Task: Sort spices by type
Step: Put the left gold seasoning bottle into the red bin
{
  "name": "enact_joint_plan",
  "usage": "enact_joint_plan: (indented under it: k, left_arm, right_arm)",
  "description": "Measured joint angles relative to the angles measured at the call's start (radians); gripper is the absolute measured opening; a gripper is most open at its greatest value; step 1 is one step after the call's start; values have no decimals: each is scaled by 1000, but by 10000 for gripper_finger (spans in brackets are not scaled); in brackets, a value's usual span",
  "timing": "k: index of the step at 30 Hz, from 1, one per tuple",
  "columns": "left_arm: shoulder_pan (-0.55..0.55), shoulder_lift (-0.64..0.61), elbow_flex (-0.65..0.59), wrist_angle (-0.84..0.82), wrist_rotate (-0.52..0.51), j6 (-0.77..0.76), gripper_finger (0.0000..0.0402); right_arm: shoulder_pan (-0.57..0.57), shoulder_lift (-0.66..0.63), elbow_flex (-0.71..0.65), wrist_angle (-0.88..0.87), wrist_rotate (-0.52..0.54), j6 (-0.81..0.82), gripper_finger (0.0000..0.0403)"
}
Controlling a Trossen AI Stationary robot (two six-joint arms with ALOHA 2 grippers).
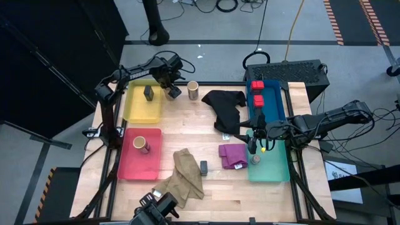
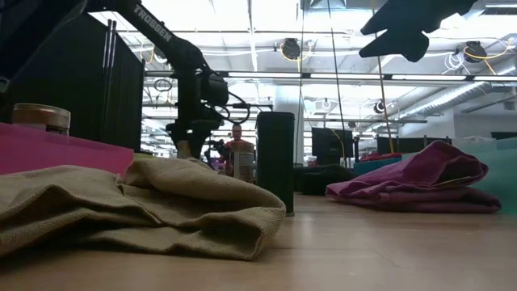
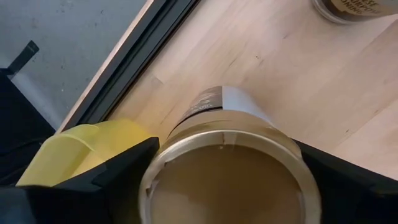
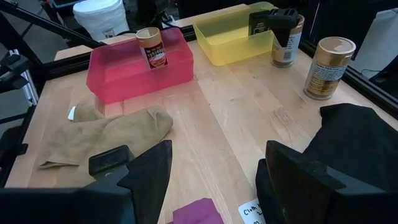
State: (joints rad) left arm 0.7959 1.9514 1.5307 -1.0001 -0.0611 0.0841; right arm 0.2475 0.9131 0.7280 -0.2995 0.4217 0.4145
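Beside yellow tray point(image 1: 142, 111), tan cylinder point(image 3: 227, 165) (label unreadable)

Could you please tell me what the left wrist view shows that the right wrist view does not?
Only the left wrist view looks down on the closed top of the tan cylinder between the left gripper's fingers. Only the right wrist view shows the red tray, khaki cloth and right gripper. Both show the yellow tray and a second tan cylinder.

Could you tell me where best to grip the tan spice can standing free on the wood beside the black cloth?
Grip the tan can around its round side wall, fingers descending from above: it stands upright with bare table around it and the black cloth apart from it.
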Motion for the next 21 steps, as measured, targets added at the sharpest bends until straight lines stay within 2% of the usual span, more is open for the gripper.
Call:
enact_joint_plan:
  k: [7,16,21]
  left_arm:
    - [-5,0,0,-1,0,0,287]
    - [-40,-1,0,-5,-6,0,287]
    - [-60,0,33,-74,-51,0,287]
  right_arm:
    - [0,0,0,-11,0,0,242]
    - [0,0,0,-14,0,4,242]
    - [0,0,0,-19,0,11,242]
